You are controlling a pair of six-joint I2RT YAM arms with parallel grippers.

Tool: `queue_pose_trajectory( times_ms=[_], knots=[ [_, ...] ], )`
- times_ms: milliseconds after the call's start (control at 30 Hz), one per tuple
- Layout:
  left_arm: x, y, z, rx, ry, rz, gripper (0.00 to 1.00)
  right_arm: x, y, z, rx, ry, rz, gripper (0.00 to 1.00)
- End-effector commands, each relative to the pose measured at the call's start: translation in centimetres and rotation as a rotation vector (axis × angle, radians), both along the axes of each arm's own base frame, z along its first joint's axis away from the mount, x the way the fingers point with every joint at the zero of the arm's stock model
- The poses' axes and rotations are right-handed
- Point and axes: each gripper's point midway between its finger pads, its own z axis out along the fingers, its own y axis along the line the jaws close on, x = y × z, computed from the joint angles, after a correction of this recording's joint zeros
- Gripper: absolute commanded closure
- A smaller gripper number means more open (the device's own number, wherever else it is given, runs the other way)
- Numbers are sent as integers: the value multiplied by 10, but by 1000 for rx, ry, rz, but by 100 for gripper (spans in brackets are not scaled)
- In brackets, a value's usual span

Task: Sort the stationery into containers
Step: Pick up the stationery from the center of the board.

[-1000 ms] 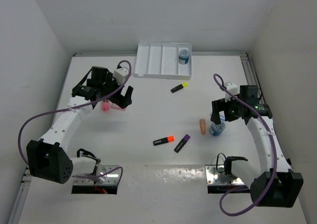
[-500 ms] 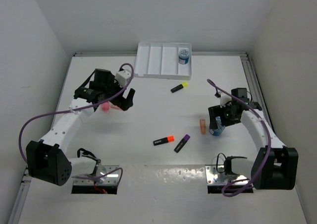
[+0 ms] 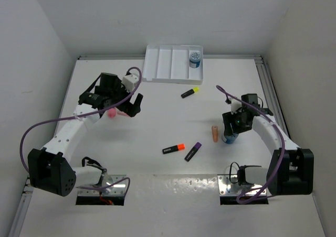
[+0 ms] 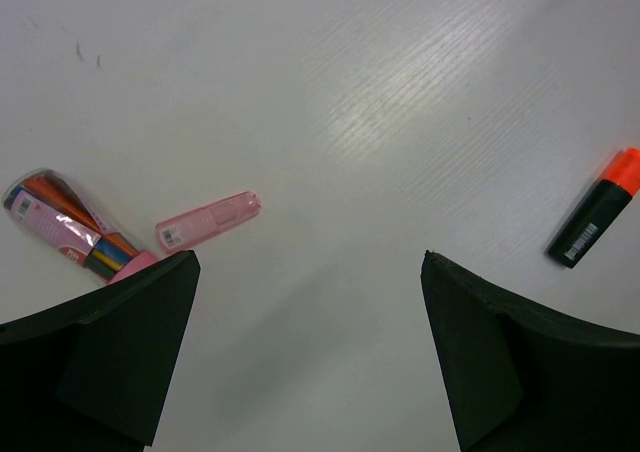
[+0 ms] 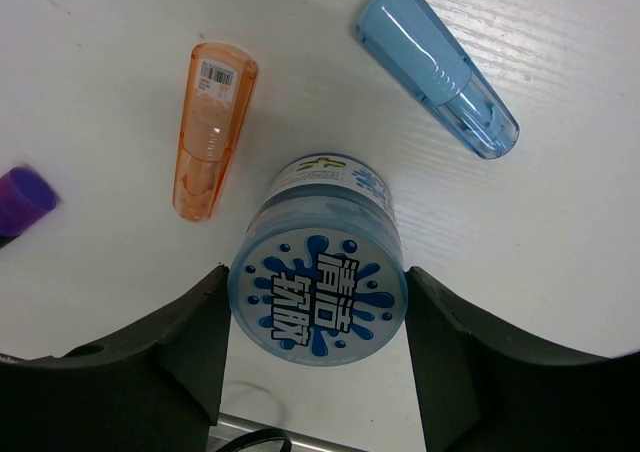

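Right tool [image 5: 315,282] pinches the blue round tub [image 5: 318,307] standing on the desk [image 5: 560,252] beside the orange stick [image 5: 208,132]; held near its lid, it may slip or topple when lifted. Left tool [image 4: 308,262] gapes wide

We're seeing the tray [image 3: 157,69] sitting at the far edge, one tub [image 3: 195,58] standing in its rightmost compartment; second tub [image 5: 318,272] standing at right, stick [image 5: 210,127] lying just left, two highlighters [image 3: 173,148] lying mid-table.
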Motion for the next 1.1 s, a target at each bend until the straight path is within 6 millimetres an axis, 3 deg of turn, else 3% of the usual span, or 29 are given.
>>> queue_pose_trajectory(
  times_ms=[0, 133, 233, 367, 500, 533, 667, 700, 733, 833, 900, 933, 1000, 1033, 1067],
  knots=[
    [4, -3, 2, -6, -20, -1, 0, 5, 0, -4, -5, -6, 2, 56],
    [4, -2, 2, -6, -20, 3, 0, 8, 4, 5, 16, -15, 7, 76],
    [6, -2, 3, -7, -26, 4, 0, 12, 15, 24, 37, -48, 36, 88],
    [9, -7, 1, -26, -15, -1, 0, 29, 30, 74, 88, -151, 61, 100],
    [13, -10, 1, -42, -5, -5, 0, 57, 50, 116, 141, -268, 76, 100],
    [14, -11, 0, -43, -2, -7, 0, 68, 56, 134, 149, -318, 86, 100],
    [19, -12, 5, -43, -13, -9, 0, 112, 76, 168, 176, -457, 117, 100],
    [21, -13, 6, -42, -18, -11, 0, 124, 79, 162, 171, -444, 121, 100],
    [22, -13, 5, -41, -13, -11, 0, 137, 86, 177, 190, -481, 106, 100],
    [27, -13, 7, -43, -18, -8, 0, 179, 95, 187, 202, -538, 96, 100],
    [29, -12, 7, -48, -14, -1, 0, 207, 101, 206, 210, -611, 94, 100],
    [30, -12, 6, -50, -12, 1, 0, 221, 107, 194, 206, -598, 100, 100],
    [35, -7, 6, -58, -12, 23, 0, 247, 116, 213, 208, -663, 108, 100],
    [36, -6, 4, -60, -6, 31, 0, 261, 119, 197, 199, -638, 107, 100],
    [37, -3, 4, -64, -5, 41, 0, 271, 123, 195, 197, -641, 108, 100]
  ],
)
